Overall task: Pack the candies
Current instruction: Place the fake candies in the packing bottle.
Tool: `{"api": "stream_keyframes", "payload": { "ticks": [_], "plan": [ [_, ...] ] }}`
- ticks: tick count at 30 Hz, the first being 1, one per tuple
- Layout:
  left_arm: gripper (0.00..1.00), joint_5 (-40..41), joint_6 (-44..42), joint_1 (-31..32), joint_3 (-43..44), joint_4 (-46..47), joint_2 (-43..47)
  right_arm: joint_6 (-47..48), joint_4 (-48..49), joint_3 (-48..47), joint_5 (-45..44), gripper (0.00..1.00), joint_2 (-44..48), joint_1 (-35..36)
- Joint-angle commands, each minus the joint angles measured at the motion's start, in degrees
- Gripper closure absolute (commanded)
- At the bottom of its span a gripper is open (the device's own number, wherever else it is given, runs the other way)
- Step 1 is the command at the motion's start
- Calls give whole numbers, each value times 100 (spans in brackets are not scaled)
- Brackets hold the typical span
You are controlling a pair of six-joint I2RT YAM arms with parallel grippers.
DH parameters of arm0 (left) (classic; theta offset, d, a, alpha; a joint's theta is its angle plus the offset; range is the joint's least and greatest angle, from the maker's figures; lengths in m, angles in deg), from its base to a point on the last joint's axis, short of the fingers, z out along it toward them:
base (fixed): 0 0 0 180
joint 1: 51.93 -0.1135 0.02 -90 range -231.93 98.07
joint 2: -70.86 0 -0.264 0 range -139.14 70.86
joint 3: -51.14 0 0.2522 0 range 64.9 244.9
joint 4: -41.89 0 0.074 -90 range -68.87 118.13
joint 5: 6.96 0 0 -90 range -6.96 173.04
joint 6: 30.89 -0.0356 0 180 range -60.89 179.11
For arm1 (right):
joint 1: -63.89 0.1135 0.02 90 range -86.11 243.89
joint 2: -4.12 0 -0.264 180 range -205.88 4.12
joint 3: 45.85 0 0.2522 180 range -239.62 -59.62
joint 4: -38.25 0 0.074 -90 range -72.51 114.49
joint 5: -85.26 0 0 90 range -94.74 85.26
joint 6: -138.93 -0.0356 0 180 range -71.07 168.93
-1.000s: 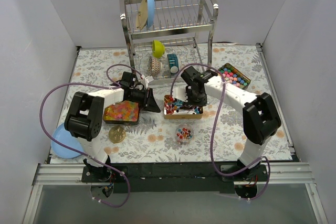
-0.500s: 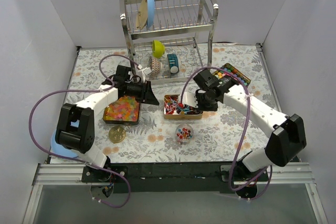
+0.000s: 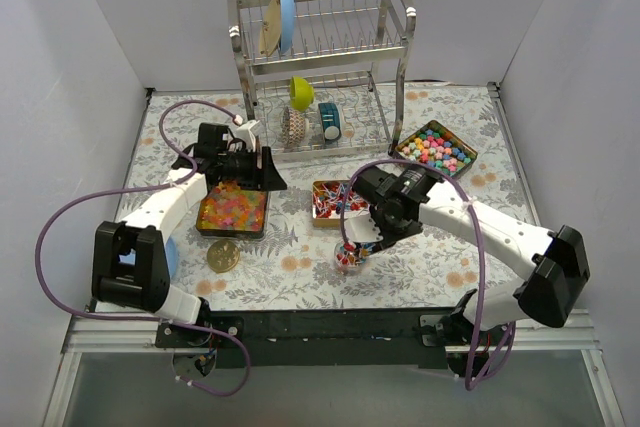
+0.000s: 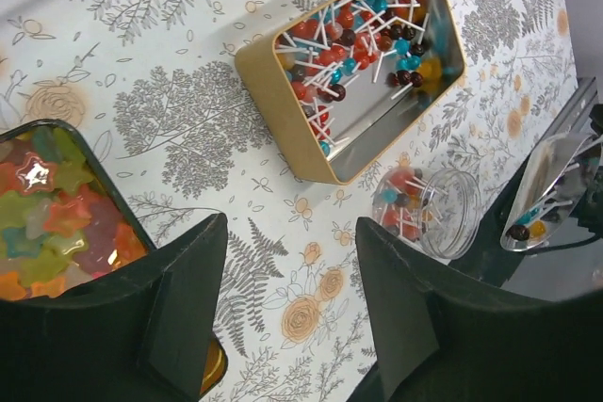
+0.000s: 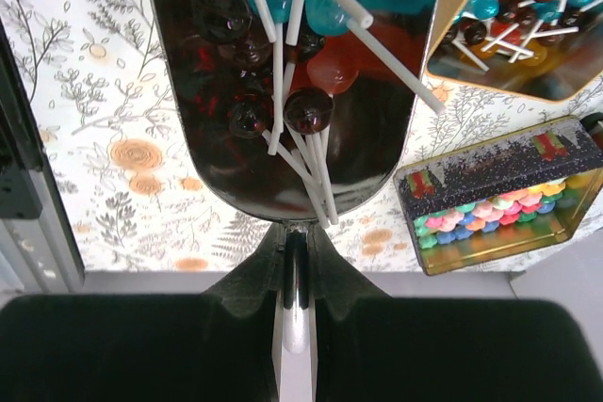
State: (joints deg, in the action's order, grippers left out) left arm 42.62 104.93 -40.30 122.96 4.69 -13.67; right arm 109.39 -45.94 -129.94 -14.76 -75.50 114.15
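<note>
Right gripper, top view: your right gripper (image 3: 372, 230) is pinched on a scoop (image 3: 356, 240), which tilts just over the little jar (image 3: 345, 263).
Left gripper, top view: your left gripper (image 3: 262, 173) hangs above the far edge of the gummy tin (image 3: 232, 213), carrying nothing.
Other candies, top view: the lollipop tin (image 3: 335, 199) sits between your arms, and the candy balls (image 3: 437, 146) lie far right, well apart from the jar.
Left wrist view: fingers (image 4: 179, 298) spread wide, nothing between them. The gummies (image 4: 47, 218) show down-left and the jar looks partly filled.
Right wrist view: jaws pressed together on the handle (image 5: 287, 313). Lollipops (image 5: 283, 72) are heaped in the scoop, sticks crossing.
How to pour: centre the lip over the jar mouth, I'd say, then tip slowly. Those sticks look likely to tangle, drop in a clump or catch the rim.
</note>
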Motion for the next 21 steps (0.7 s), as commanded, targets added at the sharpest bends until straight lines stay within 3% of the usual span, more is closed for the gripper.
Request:
{"api": "stream_keyframes", "payload": {
  "ticks": [1,11,21],
  "plan": [
    [43,281,-3,-162,-76,147,367,-333,-454,-104,-658,99,-229,370],
    [42,140,322,-364,-85,366,499,-694,-454,-113,-1880,99,-529,862],
    [41,96,454,-382,-164,551,490,-765,-462,-166,-2425,99,-634,1249]
  ]
}}
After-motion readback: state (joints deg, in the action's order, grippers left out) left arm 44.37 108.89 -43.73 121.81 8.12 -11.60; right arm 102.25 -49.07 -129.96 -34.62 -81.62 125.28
